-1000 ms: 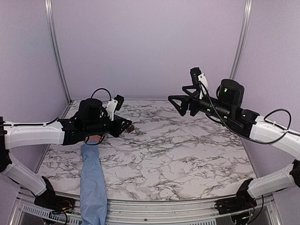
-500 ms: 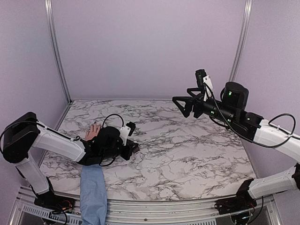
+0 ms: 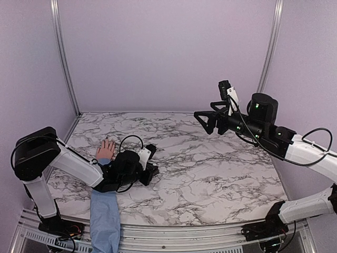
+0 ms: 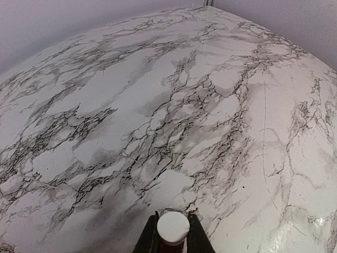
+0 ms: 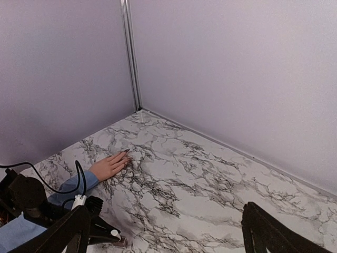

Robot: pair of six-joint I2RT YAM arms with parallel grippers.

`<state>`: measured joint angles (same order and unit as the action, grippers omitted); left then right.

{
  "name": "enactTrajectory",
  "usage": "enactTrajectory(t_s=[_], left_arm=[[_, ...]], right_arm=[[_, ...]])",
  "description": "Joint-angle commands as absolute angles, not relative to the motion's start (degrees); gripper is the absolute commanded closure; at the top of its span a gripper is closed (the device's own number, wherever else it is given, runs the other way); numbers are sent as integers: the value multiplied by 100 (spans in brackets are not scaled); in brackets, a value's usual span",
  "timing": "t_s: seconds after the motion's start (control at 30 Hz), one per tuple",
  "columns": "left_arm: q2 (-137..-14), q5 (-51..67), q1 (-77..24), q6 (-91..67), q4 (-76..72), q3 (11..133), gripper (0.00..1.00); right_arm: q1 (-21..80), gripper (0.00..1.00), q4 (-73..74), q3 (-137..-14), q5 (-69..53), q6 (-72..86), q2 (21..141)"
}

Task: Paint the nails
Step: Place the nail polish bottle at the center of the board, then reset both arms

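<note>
The human hand (image 3: 106, 150) lies flat, palm down, on the left part of the marble table (image 3: 210, 174), its fingers spread and pointing toward the back wall (image 3: 168, 52). The nails (image 5: 125, 153) sit at the far ends of those fingers. In the top view they are too small to make out; in the right wrist view the fingertips look a little darker than the skin, and nothing more can be told. A light blue sleeve (image 3: 104, 216) covers the forearm and runs back to the near edge of the table.

The left arm reaches low across the table and passes over the wrist, just behind the hand. The left gripper (image 3: 151, 172) is down close to the marble, to the right of the hand and apart from the nails. Its jaws are closed on a small white-capped bottle (image 4: 173, 227). In the left wrist view the round cap shows between the two dark fingers (image 4: 149, 241), with a dark body just below it. A black cable (image 3: 129, 139) loops above that wrist.

The right gripper (image 3: 202, 120) hangs high over the far right of the table, well apart from the hand and the bottle. Its jaws are spread wide with nothing between them, and it faces left toward the hand.
</note>
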<state>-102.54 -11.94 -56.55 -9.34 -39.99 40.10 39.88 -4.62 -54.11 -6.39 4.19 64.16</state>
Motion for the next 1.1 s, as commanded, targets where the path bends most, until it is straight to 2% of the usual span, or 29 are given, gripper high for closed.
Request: enactTrajectory(t_s=[0.0,0.13,0.33,0.47,0.6,0.67,0.7,0.9,1.07], left_arm=[[-10383,-1340,-5710,-800,-4280,3976,97],[-10462,-1269,-5728,-806,-4287,3920,87],[-10220,-1227,-5739,-750,-4280,3810,65],[-9891,-1252,-5739,-650,-4252,3727,46],[-9327,-1303,-5739,-497,-3865,3787,22],[-9073,-1328,-5731,-426,-3465,3939,5],[-8987,-1332,-5718,-415,-3208,4028,2],[-8448,-933,-5431,-642,-2266,4633,1],[-8395,-797,-4833,-1099,-776,5817,1]], right_arm=[[3951,1,-352,-5498,-564,369,6344],[3951,2,-327,-5508,-650,369,6393],[3946,1,-330,-5549,-717,378,6465],[3928,1,-135,-5715,-608,479,6593],[3807,1,231,-5981,-451,766,6786],[3711,2,416,-6160,-333,961,6911],[3673,1,524,-6252,-281,1038,6981],[3524,2,1179,-6883,57,1279,7408],[3336,2,1426,-7184,169,1318,7582]])
